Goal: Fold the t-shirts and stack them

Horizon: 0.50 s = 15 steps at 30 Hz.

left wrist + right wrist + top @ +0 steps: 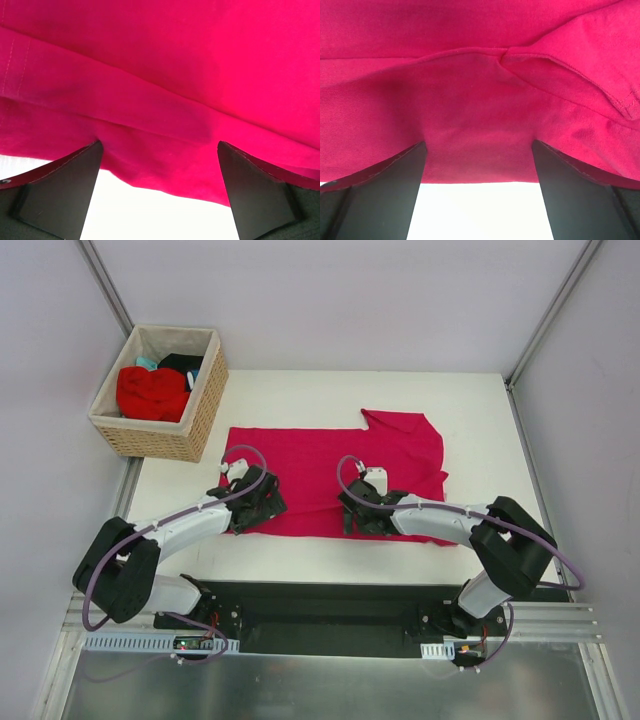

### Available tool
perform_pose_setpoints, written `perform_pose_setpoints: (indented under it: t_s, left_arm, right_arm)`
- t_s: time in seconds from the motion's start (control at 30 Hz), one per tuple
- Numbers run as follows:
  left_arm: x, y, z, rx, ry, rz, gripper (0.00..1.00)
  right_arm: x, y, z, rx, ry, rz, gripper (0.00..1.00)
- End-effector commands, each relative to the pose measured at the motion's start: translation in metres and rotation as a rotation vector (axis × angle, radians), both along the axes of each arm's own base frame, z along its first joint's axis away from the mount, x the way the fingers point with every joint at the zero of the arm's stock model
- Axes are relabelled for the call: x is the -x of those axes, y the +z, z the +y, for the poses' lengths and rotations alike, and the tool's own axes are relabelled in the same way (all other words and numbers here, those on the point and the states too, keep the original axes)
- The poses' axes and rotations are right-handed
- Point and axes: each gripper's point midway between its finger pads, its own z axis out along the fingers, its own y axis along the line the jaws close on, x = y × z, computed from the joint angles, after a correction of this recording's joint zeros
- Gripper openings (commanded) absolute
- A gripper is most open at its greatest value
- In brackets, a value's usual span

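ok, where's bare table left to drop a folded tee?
Free: table strip between the pink t-shirt and the table's back edge, right of the basket; strip between shirt and right table edge. Crowded: shirt's near hem, where left tool and right tool sit open; basket holds more tees.

White worktop [300, 400], brightly lit. Plain pale walls [330, 300] on three sides. Thin grey posts [105, 285] in the back corners. Shiny metal sheet [330, 685] in front.
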Motion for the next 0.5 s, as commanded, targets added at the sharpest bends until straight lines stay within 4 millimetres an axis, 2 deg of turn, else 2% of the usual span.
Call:
perform_pose_setpoints:
  t_s: [0.0,0.2,0.47]
  left_arm:
    - [-0.017,0.019,-0.009,0.015,-0.013,-0.057,0.99]
    - [-0.020,0.037,-0.014,0.047,-0.022,-0.090,0.99]
    - [-0.019,0.027,-0.010,0.013,-0.011,-0.062,0.99]
  right_arm:
    - [0.017,-0.011,-0.008,0.033,0.012,0.054,0.92]
    - [0.019,-0.014,-0.009,0.035,0.012,0.054,0.92]
    - [0.019,-0.012,-0.006,0.032,0.013,0.050,0.91]
